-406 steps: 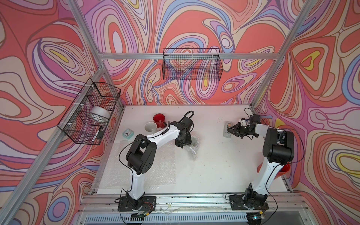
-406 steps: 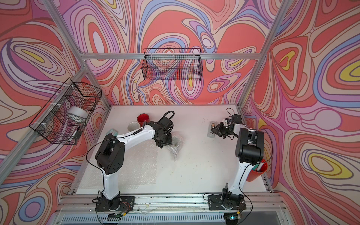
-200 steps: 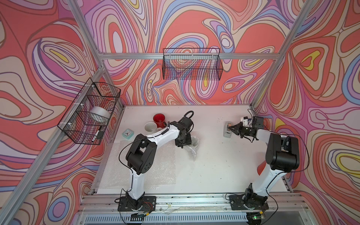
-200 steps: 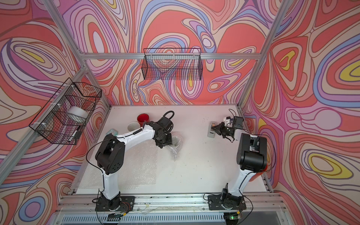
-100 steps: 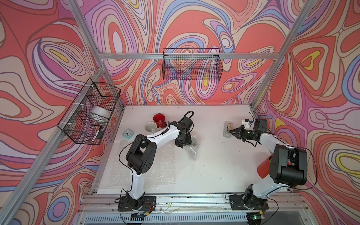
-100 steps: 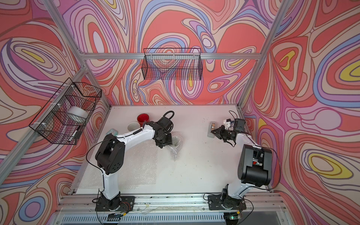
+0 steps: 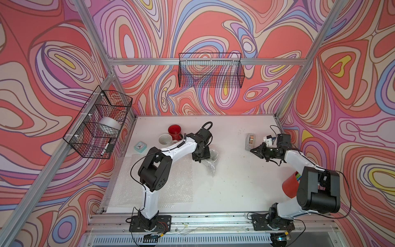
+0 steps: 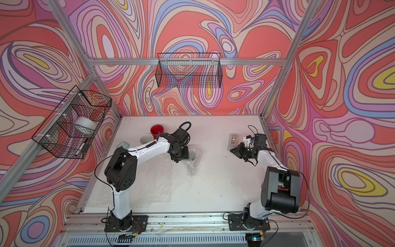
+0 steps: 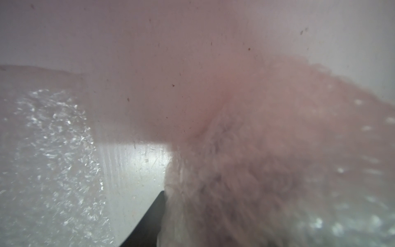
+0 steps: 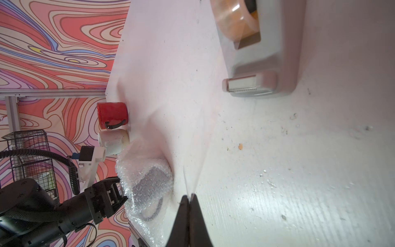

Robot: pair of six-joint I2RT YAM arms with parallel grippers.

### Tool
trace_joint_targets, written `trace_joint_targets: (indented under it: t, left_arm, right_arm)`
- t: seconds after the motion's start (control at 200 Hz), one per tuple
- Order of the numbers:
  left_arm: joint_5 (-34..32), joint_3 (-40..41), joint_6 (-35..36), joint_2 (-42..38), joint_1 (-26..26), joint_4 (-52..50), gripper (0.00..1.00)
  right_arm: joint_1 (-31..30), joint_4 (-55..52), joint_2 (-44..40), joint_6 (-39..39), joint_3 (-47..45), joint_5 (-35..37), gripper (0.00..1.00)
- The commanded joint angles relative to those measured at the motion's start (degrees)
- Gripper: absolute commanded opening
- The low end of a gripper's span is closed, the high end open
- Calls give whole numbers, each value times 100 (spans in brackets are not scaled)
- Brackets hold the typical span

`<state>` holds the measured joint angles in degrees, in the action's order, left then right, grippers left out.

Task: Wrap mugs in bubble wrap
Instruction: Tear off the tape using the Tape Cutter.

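Observation:
A lavender-grey mug, bundled in bubble wrap, stands mid-table. My left gripper is part open at its wrapped side; the left wrist view shows one dark finger against the blurred wrap. The red mug and white mug stand bare at the back left. My right gripper is shut on a clear strip of tape that runs back to the grey dispenser.
A flat bubble wrap sheet lies at the front left under my left arm. A mint clock sits by the left edge. Wire baskets hang on the left wall and back wall. A red cup stands behind my right arm.
My right arm's elbow has swung out and down, and its gripper has drawn away from the dispenser toward the front. The left arm and the wrapped mug have not moved.

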<state>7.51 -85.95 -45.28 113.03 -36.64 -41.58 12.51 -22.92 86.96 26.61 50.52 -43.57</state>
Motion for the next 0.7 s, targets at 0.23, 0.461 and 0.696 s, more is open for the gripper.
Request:
trace_joint_targets:
  t: [0.23, 0.461, 0.696]
  left_arm:
    - [-28, 113, -259, 145, 43, -236, 51]
    - [13, 175, -493, 87, 43, -136, 50]
    - [97, 210, -782, 84, 43, -43, 48]
  right_arm:
    - [-167, -457, 519, -314, -31, 415, 0]
    - [-212, -573, 823, -437, -21, 888, 0]
    - [-241, -630, 1151, -542, 58, 1306, 0]
